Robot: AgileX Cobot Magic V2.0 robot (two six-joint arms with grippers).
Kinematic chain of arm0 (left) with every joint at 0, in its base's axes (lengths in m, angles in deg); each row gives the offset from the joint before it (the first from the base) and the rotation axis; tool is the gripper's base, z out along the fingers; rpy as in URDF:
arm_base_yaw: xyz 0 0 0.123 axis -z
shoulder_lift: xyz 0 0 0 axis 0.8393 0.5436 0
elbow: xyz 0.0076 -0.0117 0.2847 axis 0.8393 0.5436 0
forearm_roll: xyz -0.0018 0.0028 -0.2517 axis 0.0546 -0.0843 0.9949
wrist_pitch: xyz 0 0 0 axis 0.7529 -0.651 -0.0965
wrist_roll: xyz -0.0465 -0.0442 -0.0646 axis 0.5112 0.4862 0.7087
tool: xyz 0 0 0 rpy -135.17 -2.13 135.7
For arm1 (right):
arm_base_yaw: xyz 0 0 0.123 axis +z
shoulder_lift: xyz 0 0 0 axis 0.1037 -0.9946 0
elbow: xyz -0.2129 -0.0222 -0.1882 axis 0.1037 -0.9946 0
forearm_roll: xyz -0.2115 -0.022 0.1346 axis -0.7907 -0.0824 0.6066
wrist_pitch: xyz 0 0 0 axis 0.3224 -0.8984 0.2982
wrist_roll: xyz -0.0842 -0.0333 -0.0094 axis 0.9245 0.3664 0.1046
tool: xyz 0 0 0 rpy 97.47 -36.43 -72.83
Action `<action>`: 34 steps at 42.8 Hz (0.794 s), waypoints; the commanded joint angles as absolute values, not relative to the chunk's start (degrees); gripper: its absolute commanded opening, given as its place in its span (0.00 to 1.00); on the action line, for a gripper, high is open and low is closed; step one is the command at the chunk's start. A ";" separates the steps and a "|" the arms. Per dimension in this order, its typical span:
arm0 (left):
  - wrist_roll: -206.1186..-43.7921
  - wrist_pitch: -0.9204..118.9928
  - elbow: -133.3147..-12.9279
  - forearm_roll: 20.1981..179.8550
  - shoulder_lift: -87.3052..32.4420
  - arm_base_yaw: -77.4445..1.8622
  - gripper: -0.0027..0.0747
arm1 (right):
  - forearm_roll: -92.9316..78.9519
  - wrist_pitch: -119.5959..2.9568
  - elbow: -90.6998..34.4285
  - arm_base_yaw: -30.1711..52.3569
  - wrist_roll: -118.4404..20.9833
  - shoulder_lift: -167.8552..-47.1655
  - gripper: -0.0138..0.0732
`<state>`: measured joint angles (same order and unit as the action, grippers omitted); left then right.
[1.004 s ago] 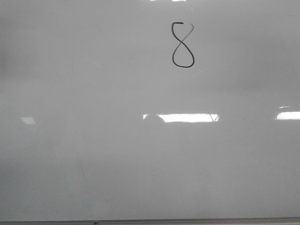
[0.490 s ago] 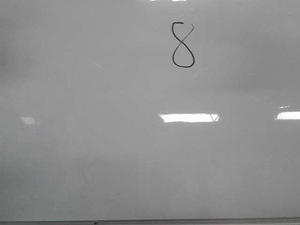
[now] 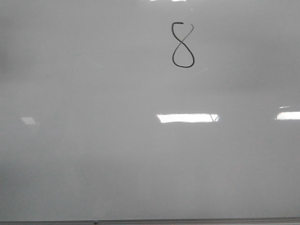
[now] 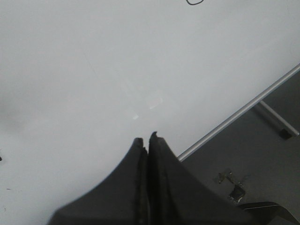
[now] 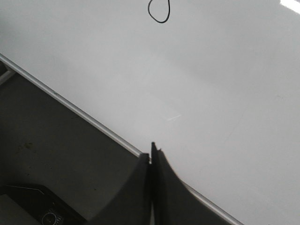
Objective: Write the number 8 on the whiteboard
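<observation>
A thin black number 8 [image 3: 182, 45] is drawn on the upper middle of the whiteboard [image 3: 117, 154], which fills the front view. Only its rounder bottom loop shows in the right wrist view [image 5: 159, 11], and a sliver of it in the left wrist view [image 4: 195, 2]. My left gripper [image 4: 147, 139] is shut, its dark fingers pressed together with nothing between them, over the board near its frame edge [image 4: 234, 117]. My right gripper [image 5: 150, 152] is shut and empty too, above the board's frame edge [image 5: 70, 105]. Neither gripper shows in the front view.
Bright rectangular light reflections [image 3: 187, 117] lie across the board's middle and right. Beyond the frame is a dark surface [image 4: 262, 164] with small metal bits [image 4: 233, 184], and in the right wrist view a dark surface [image 5: 51, 154] with a dark device [image 5: 37, 206].
The dark shadow at the left end of the middle reflection has gone from the front view. The number 8 and the board are unchanged.
</observation>
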<state>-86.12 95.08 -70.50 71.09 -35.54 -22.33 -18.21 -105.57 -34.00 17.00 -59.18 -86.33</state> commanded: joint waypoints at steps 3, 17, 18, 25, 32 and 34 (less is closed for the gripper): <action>-86.08 90.69 -70.28 67.96 -39.44 -26.73 0.01 | -17.74 -102.24 -32.42 16.55 -59.24 -86.26 0.08; -86.08 67.48 -46.64 68.54 -60.82 -44.84 0.01 | -17.74 -102.24 -32.42 16.55 -59.24 -86.26 0.08; -86.08 66.02 -43.98 68.54 -62.45 -46.13 0.01 | -17.74 -102.24 -32.42 16.55 -59.24 -86.26 0.08; -85.85 55.41 -29.51 70.67 -74.88 -52.69 0.01 | -17.74 -102.24 -32.42 16.55 -59.24 -86.26 0.08; -85.85 47.10 -18.64 75.86 -83.22 -56.40 0.01 | -17.74 -102.24 -32.42 16.55 -59.24 -86.26 0.08; -85.85 45.43 -16.62 76.78 -84.37 -56.83 0.01 | -17.74 -102.24 -32.42 16.55 -59.24 -86.26 0.08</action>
<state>-86.15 54.34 -18.48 74.17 -83.09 -56.02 -18.21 -105.57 -34.00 17.00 -59.18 -86.33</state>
